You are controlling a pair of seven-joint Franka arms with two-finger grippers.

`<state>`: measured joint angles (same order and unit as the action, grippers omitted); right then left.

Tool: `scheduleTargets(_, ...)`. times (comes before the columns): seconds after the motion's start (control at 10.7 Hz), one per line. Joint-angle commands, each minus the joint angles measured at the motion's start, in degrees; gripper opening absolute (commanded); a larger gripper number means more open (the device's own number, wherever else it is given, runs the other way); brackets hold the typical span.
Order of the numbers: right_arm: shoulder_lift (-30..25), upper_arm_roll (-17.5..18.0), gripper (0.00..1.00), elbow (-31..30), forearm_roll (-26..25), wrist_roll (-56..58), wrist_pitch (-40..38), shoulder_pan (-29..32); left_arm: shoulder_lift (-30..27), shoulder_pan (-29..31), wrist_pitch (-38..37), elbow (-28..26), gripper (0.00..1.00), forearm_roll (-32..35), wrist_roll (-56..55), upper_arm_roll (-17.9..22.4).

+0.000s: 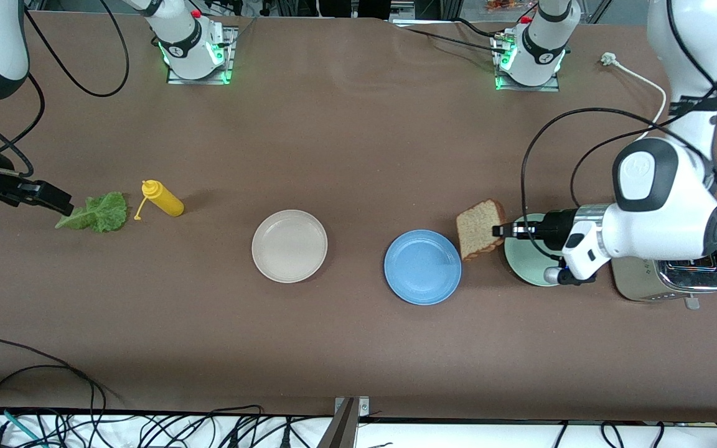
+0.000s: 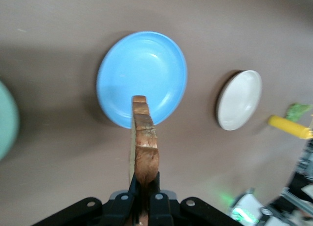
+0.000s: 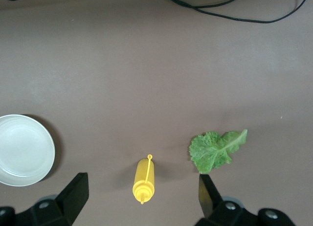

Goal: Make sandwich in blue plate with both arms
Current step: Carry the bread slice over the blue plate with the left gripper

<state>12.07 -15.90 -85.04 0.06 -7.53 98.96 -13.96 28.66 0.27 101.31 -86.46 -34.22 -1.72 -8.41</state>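
Note:
My left gripper (image 1: 500, 230) is shut on a brown bread slice (image 1: 480, 229) and holds it up on edge over the table, between the blue plate (image 1: 422, 267) and a mint-green plate (image 1: 523, 264). In the left wrist view the bread slice (image 2: 145, 143) sticks out of the left gripper (image 2: 145, 187) toward the bare blue plate (image 2: 146, 64). The lettuce leaf (image 1: 97, 213) lies flat at the right arm's end of the table. My right gripper (image 1: 60, 204) hangs open beside it, with nothing held. In the right wrist view the right gripper (image 3: 142, 186) hangs over the lettuce leaf (image 3: 215, 150).
A yellow squeeze bottle (image 1: 162, 198) lies beside the lettuce. A beige plate (image 1: 289, 246) sits between the bottle and the blue plate. A silver toaster (image 1: 670, 277) stands under the left arm, next to the mint-green plate. Cables run along the table edge nearest the front camera.

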Motion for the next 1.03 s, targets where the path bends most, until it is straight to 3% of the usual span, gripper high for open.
scheduleTargets(0.0,-0.9,0.0,1.0,-0.2,0.8,0.1,-0.3,0.2,2.7,-3.9,2.7,0.7,0.0,-5.7,0.0,0.5)
scheduleTargets(0.28,-0.9,0.0,1.0,-0.2,0.8,0.1,-0.3,0.2,6.1,-5.8,4.5,0.9,0.0,-13.8,0.1,0.8)
scheduleTargets(0.94,-0.9,0.0,1.0,-0.2,0.8,0.1,-0.3,0.2,12.2,-7.5,14.8,3.1,0.0,-14.2,0.9,0.5)
